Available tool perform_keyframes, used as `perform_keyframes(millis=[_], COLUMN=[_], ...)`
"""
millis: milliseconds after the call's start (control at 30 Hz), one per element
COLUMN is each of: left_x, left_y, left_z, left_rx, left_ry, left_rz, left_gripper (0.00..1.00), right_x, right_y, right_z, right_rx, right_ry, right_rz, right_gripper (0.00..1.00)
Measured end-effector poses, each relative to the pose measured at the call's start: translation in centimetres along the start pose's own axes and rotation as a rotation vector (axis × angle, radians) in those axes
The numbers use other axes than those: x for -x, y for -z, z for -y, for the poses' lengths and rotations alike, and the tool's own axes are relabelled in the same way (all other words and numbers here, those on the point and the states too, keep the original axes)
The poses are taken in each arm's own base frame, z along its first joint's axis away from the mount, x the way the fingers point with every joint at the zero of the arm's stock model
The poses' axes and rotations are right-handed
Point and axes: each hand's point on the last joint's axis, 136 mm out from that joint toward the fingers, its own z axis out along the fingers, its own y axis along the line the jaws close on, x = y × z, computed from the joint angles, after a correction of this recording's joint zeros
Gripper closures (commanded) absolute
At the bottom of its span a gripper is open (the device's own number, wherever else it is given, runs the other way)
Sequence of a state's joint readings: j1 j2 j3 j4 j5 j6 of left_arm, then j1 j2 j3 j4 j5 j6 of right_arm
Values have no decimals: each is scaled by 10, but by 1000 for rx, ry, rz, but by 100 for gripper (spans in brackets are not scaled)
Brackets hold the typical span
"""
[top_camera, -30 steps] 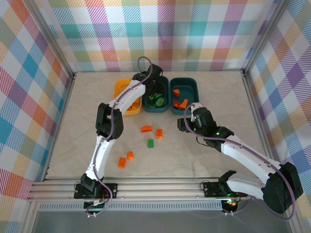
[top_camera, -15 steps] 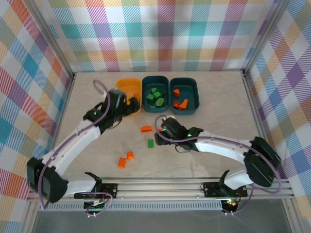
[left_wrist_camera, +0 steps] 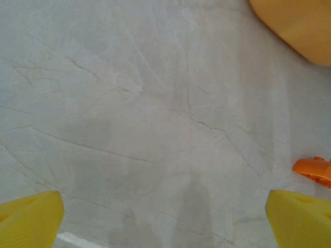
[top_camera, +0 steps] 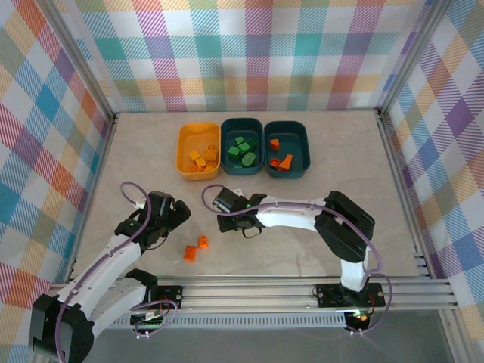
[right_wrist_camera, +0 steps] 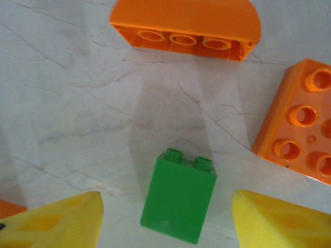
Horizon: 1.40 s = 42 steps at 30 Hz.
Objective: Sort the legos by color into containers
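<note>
Sorting well along, not finished. Far side of the bench: three tubs in a row, edges touching or nearly so. The yellow-orange tub holds a few yellow bricks, the middle teal tub the green pile, the right teal tub several orange pieces. Loose on the bench I count five legos: a pair of orange bricks near the front left, and a cluster under the right wrist made up of a green brick, an arched orange brick beyond it and a studded orange brick off to its right. Right end effector is spread, one yellow finger on each side of the green brick with gaps on both – not gripping it yet, I judge. The studded brick lies near the right-hand finger, so little spare room on that side. Left end effector is spread wide over bare bench, nothing between the fingers; an orange brick sits just past its right finger, a corner of the yellow-orange tub farther off. Between cluster and tubs the bench is open – a clear run for the green one to the middle tub. Right arm reaches across the bench's middle; left arm stays on its own side, apart from it. Walls and frame posts stand well back.
</note>
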<state>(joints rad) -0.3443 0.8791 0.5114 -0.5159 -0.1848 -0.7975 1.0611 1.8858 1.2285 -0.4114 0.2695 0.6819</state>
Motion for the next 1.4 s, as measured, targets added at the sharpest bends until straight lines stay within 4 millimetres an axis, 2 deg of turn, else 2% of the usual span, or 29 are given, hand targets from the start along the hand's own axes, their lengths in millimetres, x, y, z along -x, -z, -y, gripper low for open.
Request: perform_keyframes(millis=[167,400,567,733,900,967,1067,1200,1300,1400], left_x=[2,6,6,4,1,-1,-7,-18,-27,-33], left_y=[1,3,3,1,1,1,3,3,3,6], left_z=[1,5,5,7,8,10,24,50,60,67], left_rx=[-10,-34,-39,-46,-53,-65,-138,-279,-339,-386], left_ry=[14,34,38,40,33,23,8,-9,-19,-29], left_rz=[7,23,17,2,-15,-28,-69,-135,-185,-213], left_gripper=[0,0,0,0,0,0,0,0,0,0], right_x=[-7,-3,2,22,59,77,113,179,222,238], right_y=[-17,-14,-5,17,38,43,49,55,49,30], right_z=[4,-1,-4,-9,-14,-10,12,52,74,86], right_rx=[-48,-58,-52,-37,-30,-31,-44,-52,-47,-56], right_ry=[-2,12,43,82,120,123,90,3,-40,-44], right_rz=[-44,-35,-6,68,162,201,261,342,390,382], right_gripper=[43,65,68,68,68,68,68,68,68,66])
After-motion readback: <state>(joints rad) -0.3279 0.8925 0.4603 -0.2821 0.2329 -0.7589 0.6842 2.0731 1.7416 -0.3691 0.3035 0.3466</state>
